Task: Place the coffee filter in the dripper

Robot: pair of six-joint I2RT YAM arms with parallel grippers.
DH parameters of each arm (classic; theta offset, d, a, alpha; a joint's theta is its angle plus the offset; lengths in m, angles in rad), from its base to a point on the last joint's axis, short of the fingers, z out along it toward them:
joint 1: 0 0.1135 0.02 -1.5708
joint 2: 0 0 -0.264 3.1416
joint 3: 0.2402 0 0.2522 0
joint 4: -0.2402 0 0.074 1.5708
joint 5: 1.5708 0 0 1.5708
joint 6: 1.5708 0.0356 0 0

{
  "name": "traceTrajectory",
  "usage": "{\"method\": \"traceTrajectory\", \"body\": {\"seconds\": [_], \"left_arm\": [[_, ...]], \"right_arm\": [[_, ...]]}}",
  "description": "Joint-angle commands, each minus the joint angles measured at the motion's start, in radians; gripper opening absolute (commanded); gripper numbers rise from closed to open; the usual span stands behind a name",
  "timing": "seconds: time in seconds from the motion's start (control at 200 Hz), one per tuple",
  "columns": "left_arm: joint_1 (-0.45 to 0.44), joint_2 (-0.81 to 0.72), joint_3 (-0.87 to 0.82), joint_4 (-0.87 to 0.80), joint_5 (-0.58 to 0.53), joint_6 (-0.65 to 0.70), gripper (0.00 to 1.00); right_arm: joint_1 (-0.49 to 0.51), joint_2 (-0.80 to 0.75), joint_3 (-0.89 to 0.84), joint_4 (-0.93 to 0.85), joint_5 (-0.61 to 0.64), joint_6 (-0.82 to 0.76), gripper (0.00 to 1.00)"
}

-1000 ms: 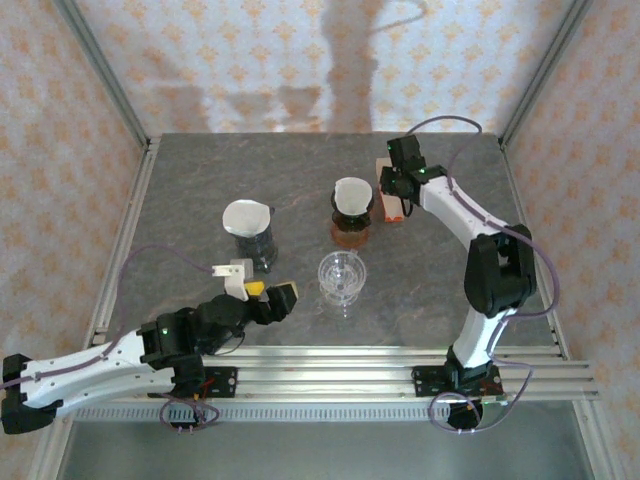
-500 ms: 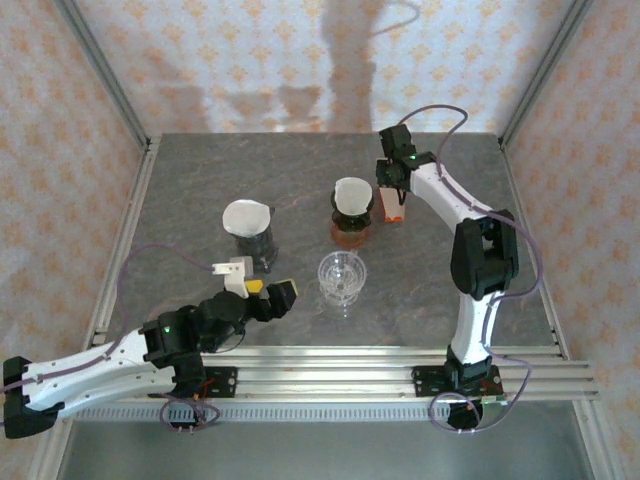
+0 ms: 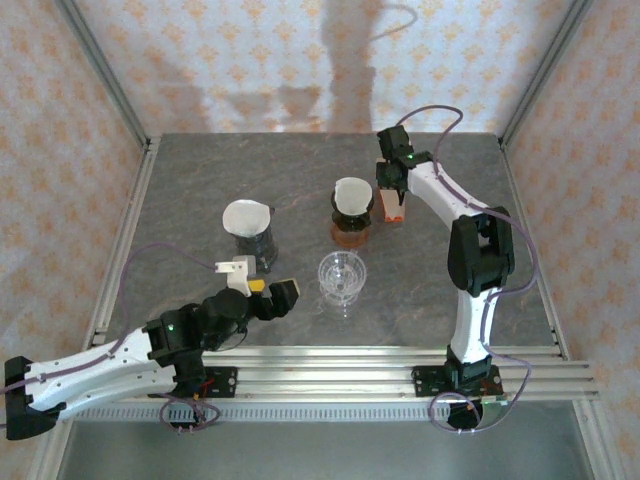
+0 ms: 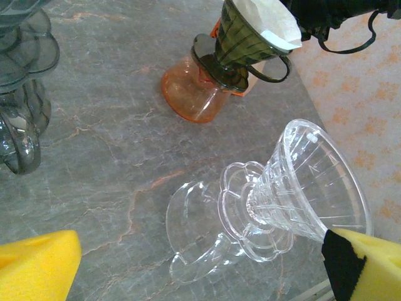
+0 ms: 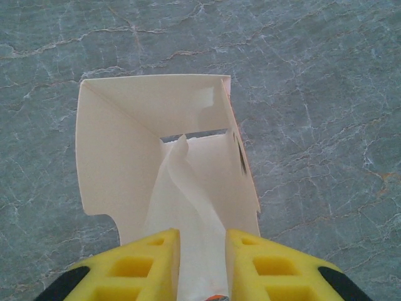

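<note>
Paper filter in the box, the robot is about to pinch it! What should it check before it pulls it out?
1. Grip on the paper filter: not ok yet. The right gripper has not closed on it yet, and there is still a gap between its fingers.
2. Only one filter to pinch: cannot tell. The folds hide that.
3. Box held down for the pull: not ok. Nothing holds it, so it might lift too.
4. Clear dripper empty and upright: ok.
5. Left gripper out of the way: ok. It is open, beside the clear dripper and not touching it.
</note>
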Motion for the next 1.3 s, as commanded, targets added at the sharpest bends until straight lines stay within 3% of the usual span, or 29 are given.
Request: {"method": "traceTrajectory", "body": {"seconds": [0.0, 0.34, 0.731, 1.271, 1.296], "left_arm": [[0.009, 0.003, -0.001, 0.028, 0.006, 0.007, 1.0], [0.02, -0.001, -0.004, 0.025, 0.01, 0.002, 1.0], [0.025, -0.002, -0.007, 0.025, 0.018, -0.005, 1.0], [0.029, -0.047, -0.018, 0.015, 0.023, -0.01, 1.0], [0.029, -0.051, -0.019, 0.013, 0.024, -0.01, 1.0]], "right_arm": [[-0.003, 0.027, 0.036, -0.025, 0.045, -0.021, 0.25], [-0.003, 0.061, 0.053, -0.032, 0.052, -0.032, 0.24], [-0.002, 0.01, 0.029, -0.01, 0.044, -0.016, 0.0], [0.025, -0.249, -0.149, -0.013, 0.045, 0.053, 0.0], [0.026, -0.252, -0.151, -0.01, 0.027, 0.044, 0.04]]}}
